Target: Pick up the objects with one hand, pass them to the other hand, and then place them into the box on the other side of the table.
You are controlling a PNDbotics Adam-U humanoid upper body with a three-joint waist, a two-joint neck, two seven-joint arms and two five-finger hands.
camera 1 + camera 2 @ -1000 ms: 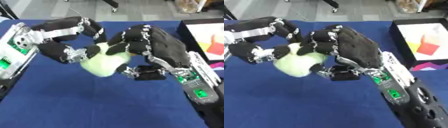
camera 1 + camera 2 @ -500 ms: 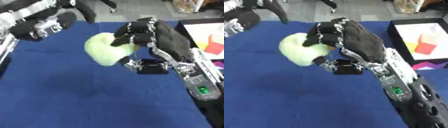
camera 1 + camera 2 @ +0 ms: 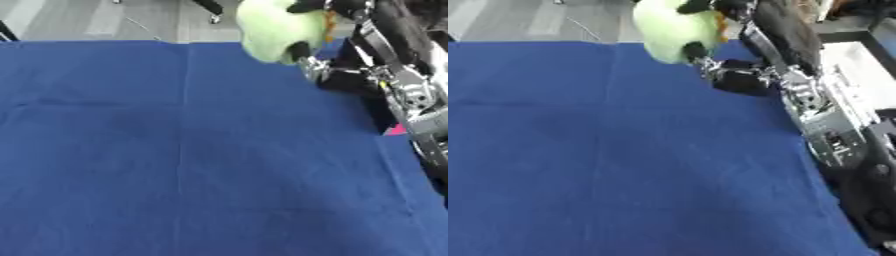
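Even, soft light falls on the blue cloth-covered bench (image 3: 175, 165), with no hard shadows or glare. Motion blur smears the pale green rounded object (image 3: 671, 27) and the black right hand (image 3: 741, 12) at the far right; cloth creases stay soft.

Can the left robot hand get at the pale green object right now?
Probably not: no left robot hand shows in either view, and the pale green object is held off the blue table by the right robot hand.

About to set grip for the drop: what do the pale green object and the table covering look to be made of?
The pale green object, held by the right hand, looks soft, possibly foam or plush: matte, rounded, no glare. I can't be sure. The blue table covering looks like cloth: matte, with faint fold creases.
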